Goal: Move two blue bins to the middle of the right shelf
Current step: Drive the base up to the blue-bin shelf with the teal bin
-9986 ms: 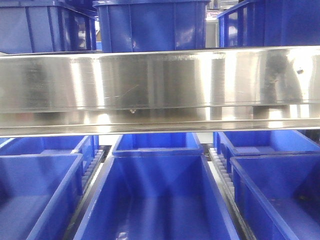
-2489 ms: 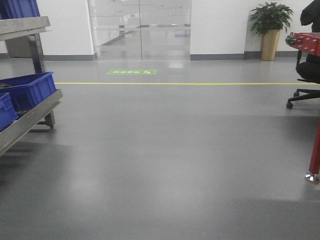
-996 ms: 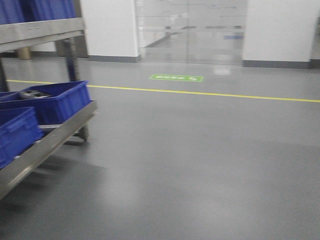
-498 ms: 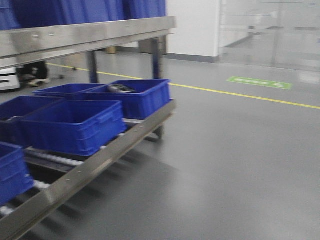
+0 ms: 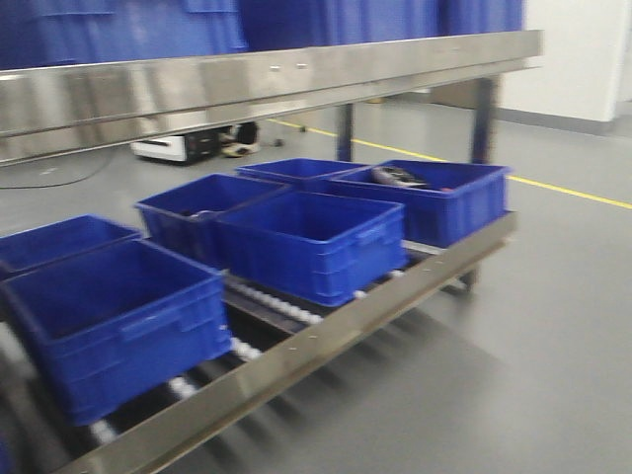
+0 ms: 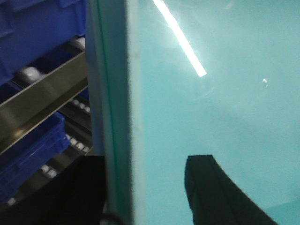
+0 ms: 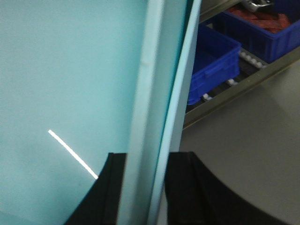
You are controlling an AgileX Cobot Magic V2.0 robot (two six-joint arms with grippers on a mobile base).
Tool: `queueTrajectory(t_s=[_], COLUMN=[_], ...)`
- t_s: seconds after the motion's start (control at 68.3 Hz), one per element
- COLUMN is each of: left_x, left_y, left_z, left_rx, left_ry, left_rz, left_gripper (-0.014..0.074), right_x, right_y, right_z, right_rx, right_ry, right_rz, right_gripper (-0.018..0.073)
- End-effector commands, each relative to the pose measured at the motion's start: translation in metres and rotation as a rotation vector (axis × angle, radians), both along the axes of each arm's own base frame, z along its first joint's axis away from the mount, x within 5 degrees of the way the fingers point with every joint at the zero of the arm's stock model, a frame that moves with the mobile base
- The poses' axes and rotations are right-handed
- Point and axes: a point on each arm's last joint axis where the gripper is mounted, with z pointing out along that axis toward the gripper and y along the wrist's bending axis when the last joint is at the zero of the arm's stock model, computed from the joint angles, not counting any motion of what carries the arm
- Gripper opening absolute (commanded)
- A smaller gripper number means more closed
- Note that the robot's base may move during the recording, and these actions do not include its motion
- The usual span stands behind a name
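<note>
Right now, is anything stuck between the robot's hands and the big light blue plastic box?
No. The left gripper and right gripper each straddle a wall of the pale sky-blue plastic bin, one black finger on each side, with nothing visible in between.

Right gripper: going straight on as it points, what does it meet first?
The pale blue bin it straddles; its wall runs ahead between the fingers. Beyond, likely the dark blue bin, depth unclear.

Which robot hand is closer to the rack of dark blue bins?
Left, it seems. The left gripper holds the pale blue bin with the rack close beside it. The right gripper holds the bin's other side, farther from the rack.
</note>
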Motion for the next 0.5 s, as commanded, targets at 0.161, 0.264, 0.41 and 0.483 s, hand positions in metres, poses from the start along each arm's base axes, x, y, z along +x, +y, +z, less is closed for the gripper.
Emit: queueTrajectory(t_s=[0.161,0.264,0.41,0.483], left_x=[-0.0103,-0.0103,-0.0103,-0.0103], left_y=[0.0045,0.0045,0.0045,0.0045], left_z=[0.0174,0.0174,0.0174,0.0174], left_rx=[-0.010,-0.010,-0.010,-0.010], left_ry=[-0.098,-0.098,-0.098,-0.098], left_rz=[-0.020,-0.020,-0.020,-0.020], left_gripper=[-0.0111,-0.0111,-0.0111,-0.0111], right_x=[0.0023,0.0023,0.0023,0.0023], right_y=[-0.0085,-0.0085,-0.0085,-0.0085], right_z=[0.0130,0.0130,0.0130,0.0130], right_rx=[-0.009,-0.009,-0.009,-0.009], right_ry=[-0.114,-0.114,-0.114,-0.114], right_rz=[-0.046,-0.046,-0.046,-0.046], right_gripper=[-0.0155,-0.0155,-0.0155,-0.0155])
